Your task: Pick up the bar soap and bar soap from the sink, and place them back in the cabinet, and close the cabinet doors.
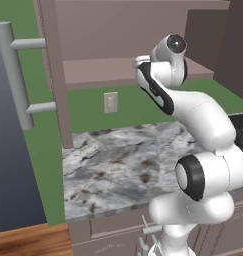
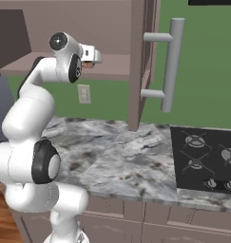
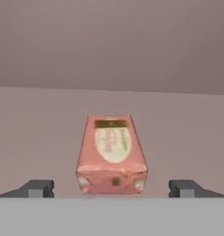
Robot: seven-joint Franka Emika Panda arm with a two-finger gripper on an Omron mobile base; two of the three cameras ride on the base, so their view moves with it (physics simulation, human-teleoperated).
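Note:
A reddish-pink bar soap (image 3: 112, 154) with a pale oval label lies on the mauve-brown floor of the cabinet (image 3: 39, 120), end toward the camera. My gripper (image 3: 112, 188) is open, its two dark fingertips (image 3: 37, 188) standing wide on either side of the bar without touching it. In the right base view the gripper (image 2: 94, 57) reaches over the cabinet's bottom board (image 2: 114, 66), a bit of the red bar soap (image 2: 88, 64) showing under it. Both cabinet doors stand open, each with a grey bar handle (image 1: 13, 75) (image 2: 171, 64). The sink and the other bar soap are out of view.
Grey marbled counter (image 1: 118, 165) spreads below the cabinet, with a black stovetop (image 2: 205, 156) at its right. A wall outlet (image 1: 110, 102) sits on the green wall. The open right door's edge (image 2: 138, 66) stands close beside the arm.

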